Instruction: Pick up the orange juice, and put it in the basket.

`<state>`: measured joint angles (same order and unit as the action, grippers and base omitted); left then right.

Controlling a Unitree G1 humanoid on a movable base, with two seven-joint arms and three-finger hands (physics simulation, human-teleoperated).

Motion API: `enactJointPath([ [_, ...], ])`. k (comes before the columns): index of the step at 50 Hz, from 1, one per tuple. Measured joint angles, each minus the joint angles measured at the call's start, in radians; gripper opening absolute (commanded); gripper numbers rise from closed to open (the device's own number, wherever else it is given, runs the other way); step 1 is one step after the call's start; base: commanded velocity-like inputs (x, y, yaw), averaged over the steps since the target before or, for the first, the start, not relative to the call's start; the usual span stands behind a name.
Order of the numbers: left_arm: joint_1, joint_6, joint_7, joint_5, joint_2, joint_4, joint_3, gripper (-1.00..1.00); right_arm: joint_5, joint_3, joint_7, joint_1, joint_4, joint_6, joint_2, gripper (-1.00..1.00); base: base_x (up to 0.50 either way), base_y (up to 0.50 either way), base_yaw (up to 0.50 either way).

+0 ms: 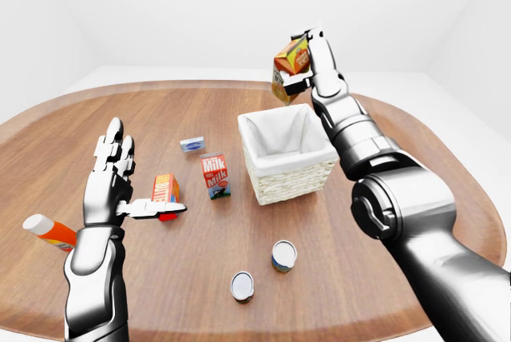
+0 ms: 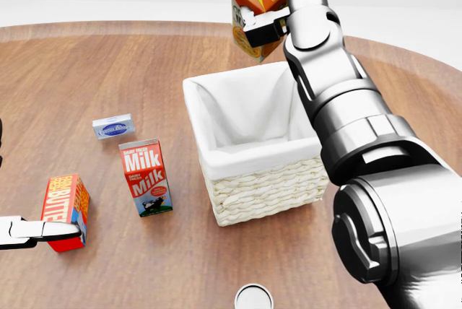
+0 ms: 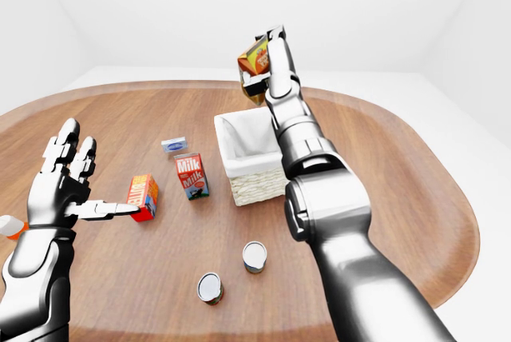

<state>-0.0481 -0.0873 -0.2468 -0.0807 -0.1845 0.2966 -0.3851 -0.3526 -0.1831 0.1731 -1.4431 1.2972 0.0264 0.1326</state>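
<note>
Head view had the table (image 2: 86, 56) filling most of the shot, with the basket (image 2: 263, 186) sitting below the right hand (image 2: 278, 24). That hand was clamped on the orange juice (image 2: 254, 6), holding it tilted in the air above the basket's top edge, not inside it. So the pickup looked done; what was left was moving it over the opening, lowering it and letting go, I'd say. Over on the other side, the left hand (image 1: 112, 178) had its fingers spread apart, gripping nothing, one fingertip just by the butter box (image 1: 165, 190). The milk carton (image 2: 146, 177) stood between that hand and the basket, untouched.
</note>
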Motion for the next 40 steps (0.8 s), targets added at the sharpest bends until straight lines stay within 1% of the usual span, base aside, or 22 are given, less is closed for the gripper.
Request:
enactJointPath([
  [14,-0.002,0.000,0.001,-0.001,-0.001,0.001,0.000,1.00,-0.069,0.004,0.008,0.013,0.005,0.030,-0.011,-1.00,0.00,0.00,0.00],
  [26,-0.001,0.000,0.001,-0.002,-0.001,0.003,0.000,1.00,-0.096,-0.008,0.010,0.020,0.008,0.054,-0.015,-1.00,0.00,0.00,0.00],
  [33,-0.002,0.000,0.002,-0.003,-0.001,0.001,-0.001,1.00,-0.102,-0.015,0.009,0.027,0.009,0.061,-0.018,-1.00,0.00,0.00,0.00],
  [40,-0.001,0.000,0.002,-0.004,0.000,0.001,-0.001,1.00,-0.102,-0.021,0.011,0.036,0.010,0.059,-0.022,-1.00,0.00,0.00,0.00],
])
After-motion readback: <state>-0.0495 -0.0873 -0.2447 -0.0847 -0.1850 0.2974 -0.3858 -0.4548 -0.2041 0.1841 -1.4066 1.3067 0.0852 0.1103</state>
